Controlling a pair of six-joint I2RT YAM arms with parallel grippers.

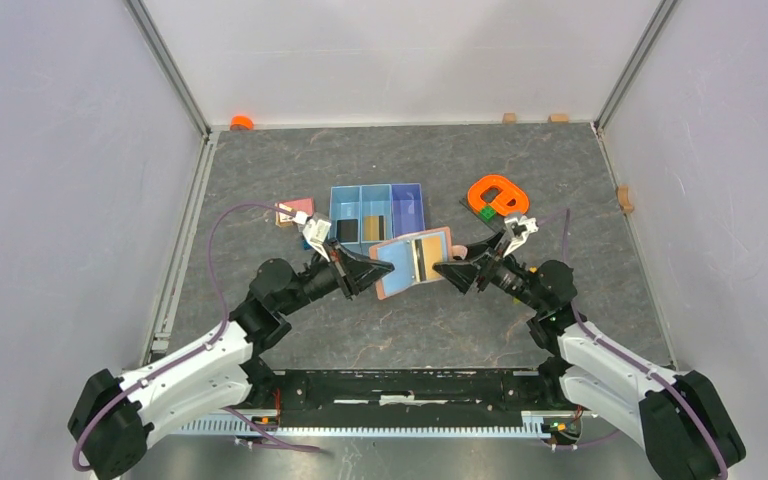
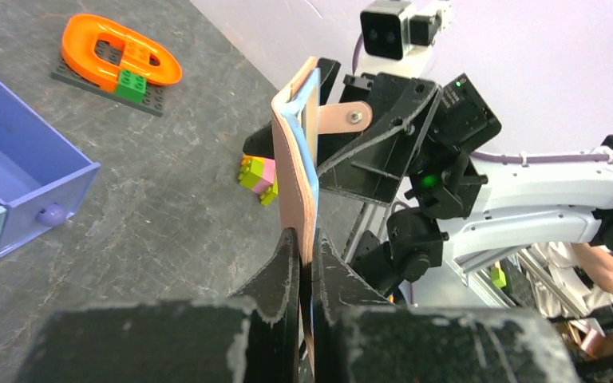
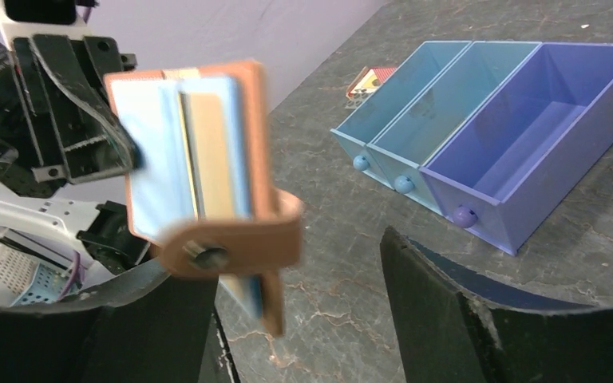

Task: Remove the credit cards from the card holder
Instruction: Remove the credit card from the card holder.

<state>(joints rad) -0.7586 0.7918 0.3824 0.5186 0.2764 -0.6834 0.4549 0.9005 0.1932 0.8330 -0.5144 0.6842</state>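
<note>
Showing the card holder [image 1: 412, 262] held up off the tabletop [image 1: 410, 335], over its middle and just on the near side of the blue three-compartment tray [image 1: 407, 203]. The left claw [image 2: 307, 243] is clamped narrowly on one edge of the salmon-brown holder, its two fingers pressed against the outer and inner faces. In the left wrist view the holder stands edge-on with its blue lining along the rim. The right claw [image 3: 279, 259] stands wide, one finger on each side of the holder's opposite edge. Whether either finger touches the leather cannot be told. The holder's inner face is turned toward the right wrist camera, showing pale blue pockets and a tan credit card [image 3: 211, 152] seated upright in the middle pocket. The closure tab [image 3: 231, 243], with its metal snap, hangs across the lower edge in front of the right claw's finger. In the overhead view a black rectangle [image 1: 346, 230] lies in the tray's left compartment; its identity is unclear. An orange ring piece [image 1: 497, 193] on a dark baseplate lies toward the tabletop's far right corner. A pink block [image 1: 297, 210] lies just left of the tray.
</note>
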